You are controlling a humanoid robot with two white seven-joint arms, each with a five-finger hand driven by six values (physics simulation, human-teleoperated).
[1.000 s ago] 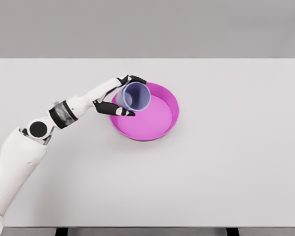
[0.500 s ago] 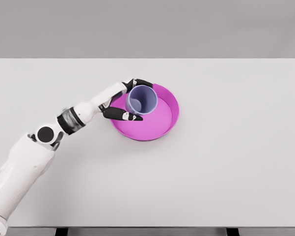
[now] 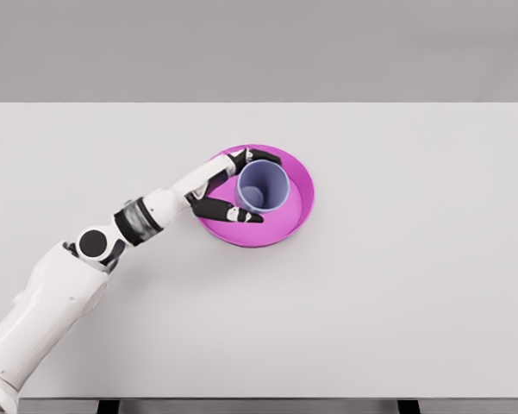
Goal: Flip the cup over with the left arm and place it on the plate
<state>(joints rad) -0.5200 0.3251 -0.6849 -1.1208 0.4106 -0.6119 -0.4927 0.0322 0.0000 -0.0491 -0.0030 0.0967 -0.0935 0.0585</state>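
On the white table [image 3: 396, 285], left-hand fingers [image 3: 241, 215] flank the cup [image 3: 263, 188] over the plate [image 3: 298, 211].

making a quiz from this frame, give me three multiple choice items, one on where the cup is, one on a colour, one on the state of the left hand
1. Where is the cup?
A. over the plate
B. on the bare table left of the plate
C. at the table's right edge

2. What colour is the plate?
A. green
B. magenta
C. yellow

3. What is the left hand doing?
A. lying flat on the table, away from the cup
B. fingers wrapped around the cup
C. pinching the plate's rim

Answers:
1. A, the cup shows inside the plate's rim, mouth up.
2. B, its rim and floor are bright magenta.
3. B, dark fingers curl around both sides of the cup.
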